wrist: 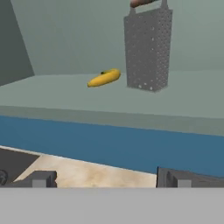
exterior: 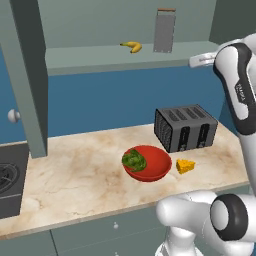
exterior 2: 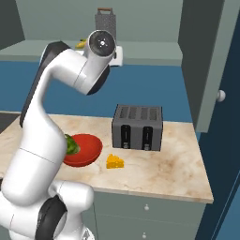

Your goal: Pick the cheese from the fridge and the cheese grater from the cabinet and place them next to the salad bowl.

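The cheese grater (wrist: 148, 48) stands upright at the back of the open cabinet's shelf (exterior: 100, 57), right of a banana; it is also seen as the grey grater (exterior: 164, 31) and the grater (exterior 2: 105, 21). My gripper (wrist: 107, 179) is open with nothing between its fingers. It is level with the shelf's front edge and well short of the grater. On the counter the cheese (exterior: 185, 166) lies just right of the red salad bowl (exterior: 147, 162); the right base view shows the cheese (exterior 2: 115, 161) beside the bowl (exterior 2: 84, 149). The fridge is out of view.
A yellow banana (exterior: 131, 46) lies on the shelf left of the grater. A dark toaster (exterior: 185, 127) stands behind the bowl and cheese. Open cabinet doors (exterior: 25, 75) (exterior 2: 206, 61) flank the shelf. A stove (exterior: 10, 180) sits at the counter's left end.
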